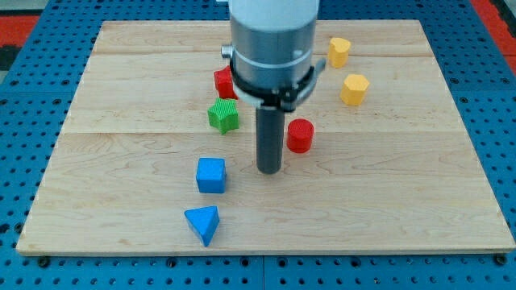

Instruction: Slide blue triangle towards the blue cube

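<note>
We note no jaws on this rig: we end in a plain rod, so there is nothing to spread or pinch. My tip (269, 171) rests on the board (387, 201), to the view's right of the blue cube (211, 175) and just below-left of the red cylinder (300, 135). The blue triangle (203, 223) lies near the view's bottom edge, directly below the cube and close to it, apart. It sits down-left of my tip. We judge the push must run up the view, so we first need to get round below the triangle without nudging the cube.
</note>
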Robot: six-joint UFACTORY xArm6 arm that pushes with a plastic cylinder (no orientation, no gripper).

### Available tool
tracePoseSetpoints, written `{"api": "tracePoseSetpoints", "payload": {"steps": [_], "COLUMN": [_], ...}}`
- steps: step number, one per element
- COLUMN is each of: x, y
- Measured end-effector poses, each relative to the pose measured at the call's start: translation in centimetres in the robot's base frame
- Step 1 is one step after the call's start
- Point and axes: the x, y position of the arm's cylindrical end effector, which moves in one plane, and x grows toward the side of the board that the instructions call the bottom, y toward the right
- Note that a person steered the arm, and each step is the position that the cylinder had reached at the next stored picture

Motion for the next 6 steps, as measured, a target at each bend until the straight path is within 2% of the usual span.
{"api": "tracePoseSetpoints", "payload": {"steps": [1,2,3,4,5,6], "x": [2.6,1.8,1.8,4.8,9.7,9.9], "y": [-5.5,-10.8,-13.0,-18.0,-17.8,-11.2]}}
